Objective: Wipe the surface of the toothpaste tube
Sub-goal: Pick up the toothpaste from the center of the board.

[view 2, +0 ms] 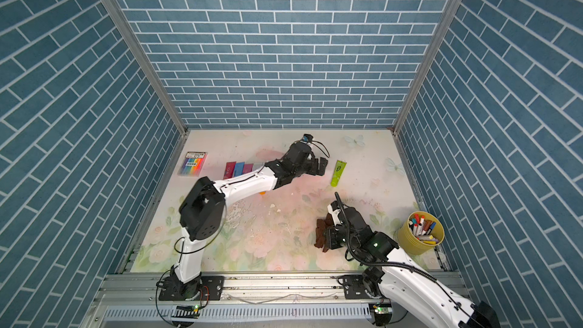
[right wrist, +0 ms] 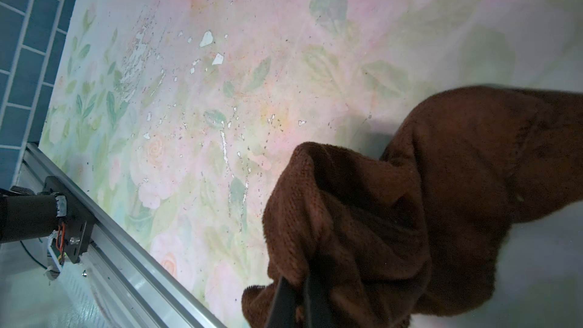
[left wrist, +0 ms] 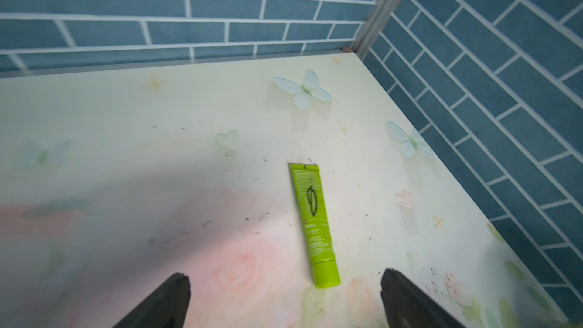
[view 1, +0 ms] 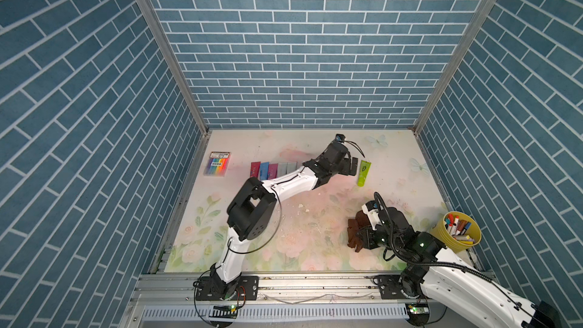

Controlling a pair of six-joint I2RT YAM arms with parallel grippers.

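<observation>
In both top views the green plastic toothpaste tube [view 1: 363,172] lies flat on the flower-printed table [view 1: 315,216], far back on the right, its cap end towards the front rail. The left gripper [view 1: 352,167] hangs just beside it without touching, jaws spread wide and holding nothing. A crumpled brown cloth [view 1: 354,235] sits well nearer the front, well to the left of a round yellow cup [view 1: 441,236] of markers.

From the left wrist, the toothpaste tube [left wrist: 312,225] is a slim, flattened wedge with a crimped tail and a round cap, a black loop drawn on its glossy skin. The two dark fingers [left wrist: 176,288] stand far apart, clear of it.

From the right wrist, the right gripper [right wrist: 298,285] is pinched tight on a fold of the fuzzy, looped cloth [right wrist: 441,184], which bulges out over the scuffed, flaking table.
</observation>
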